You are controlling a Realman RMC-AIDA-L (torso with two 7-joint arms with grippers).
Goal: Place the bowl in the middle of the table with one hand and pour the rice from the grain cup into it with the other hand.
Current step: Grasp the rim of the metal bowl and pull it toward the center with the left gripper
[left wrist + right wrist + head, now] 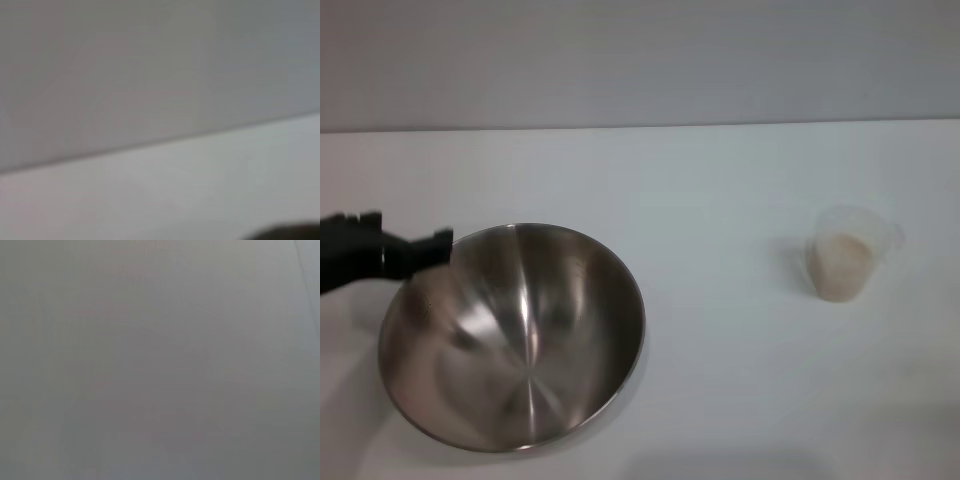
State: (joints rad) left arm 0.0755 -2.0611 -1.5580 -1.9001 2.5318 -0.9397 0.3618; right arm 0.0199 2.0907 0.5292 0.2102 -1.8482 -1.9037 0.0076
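The large steel bowl (520, 340) is at the left-centre of the white table (720, 200) in the head view. It sits level, and its left side is blurred. My black left gripper (438, 245) reaches in from the left edge and is open by the bowl's upper-left rim. The clear grain cup (845, 255) stands upright at the right, well apart from the bowl, with pale rice (840, 268) filling most of it. My right gripper is out of view. The right wrist view shows only a plain grey surface.
A grey wall (640, 60) runs behind the table's far edge. The left wrist view shows the table (200, 190) meeting the wall, with a dark shape (287, 233) at the corner that I cannot identify.
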